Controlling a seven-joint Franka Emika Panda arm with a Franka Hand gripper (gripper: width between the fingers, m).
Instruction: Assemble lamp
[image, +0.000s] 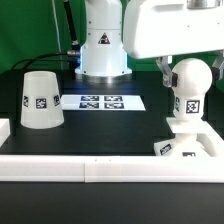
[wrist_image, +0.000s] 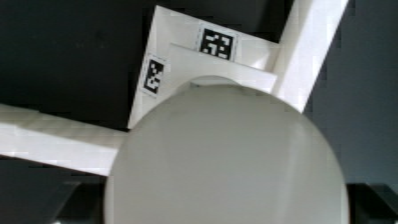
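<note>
Exterior view: the bulb (image: 190, 80) stands upright on the base (image: 195, 138) near the desk's (image: 110, 130) front edge, toward the exterior view's right corner; the shade (image: 40, 100) sits well apart, toward the opposite edge; the gripper (image: 185, 60) hangs at the bulb's top, closed on it and gripping it. Wrist view: the bulb (wrist_image: 222, 150) looms close over the tagged base (wrist_image: 205, 55).

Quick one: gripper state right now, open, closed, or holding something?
The gripper is down around the bulb, shut on it: holding something.
</note>
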